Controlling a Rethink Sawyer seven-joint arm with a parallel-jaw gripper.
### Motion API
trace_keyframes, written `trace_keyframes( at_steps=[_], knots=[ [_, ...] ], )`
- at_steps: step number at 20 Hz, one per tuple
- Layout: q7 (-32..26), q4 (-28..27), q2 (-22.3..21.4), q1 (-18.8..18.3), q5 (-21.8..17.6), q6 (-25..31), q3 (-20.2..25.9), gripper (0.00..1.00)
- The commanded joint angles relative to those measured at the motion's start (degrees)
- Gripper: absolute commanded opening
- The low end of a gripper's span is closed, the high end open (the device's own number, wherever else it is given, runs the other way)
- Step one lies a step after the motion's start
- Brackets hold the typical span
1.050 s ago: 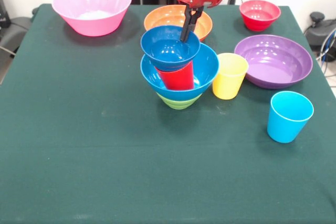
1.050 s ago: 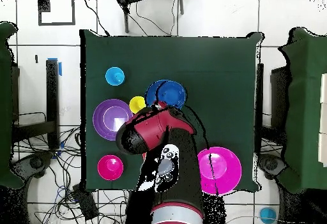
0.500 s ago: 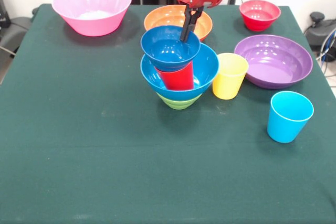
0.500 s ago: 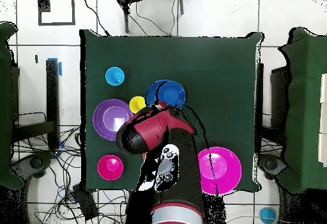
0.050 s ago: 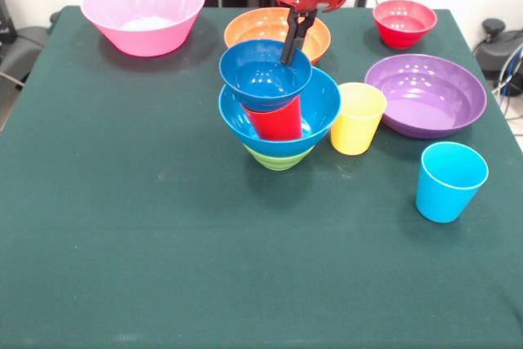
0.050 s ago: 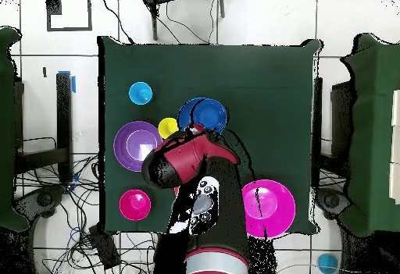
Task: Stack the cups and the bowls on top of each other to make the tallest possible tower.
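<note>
Pincer (image 5: pixel 288 58) closed on far rim of small blue bowl (image 5: pixel 263 73), topping tower (image 5: pixel 279 116): green bowl (image 5: pixel 279 158) on desk (image 5: pixel 163 226), large blue bowl (image 5: pixel 319 108), red cup (image 5: pixel 274 119) under pincer. Behind pincer, orange bowl (image 5: pixel 261 26). Beside tower, yellow cup (image 5: pixel 357 118); beyond it purple bowl (image 5: pixel 425 94), red bowl (image 5: pixel 404 22), sky-blue cup (image 5: pixel 449 181) standing apart, not stacked. Pink bowl (image 5: pixel 143 12) well off other side
</note>
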Motion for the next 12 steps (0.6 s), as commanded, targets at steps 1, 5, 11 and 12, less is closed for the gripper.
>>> trace_keyframes(
  at_steps=[1, 5, 11, 12],
  knots=[
    [7.03, -0.6, 1.44, -0.68, 1.74, -0.11, 4.51, 0.0],
    [6.77, 0.11, 1.01, -1.43, 2.16, -0.66, 5.47, 0.0],
    [6.55, 0.63, 0.76, -2.1, 2.51, -1.05, 6.32, 0.0],
    [6.56, 0.73, 0.66, -2.11, 2.55, -1.08, 6.38, 0.0]
  ],
)
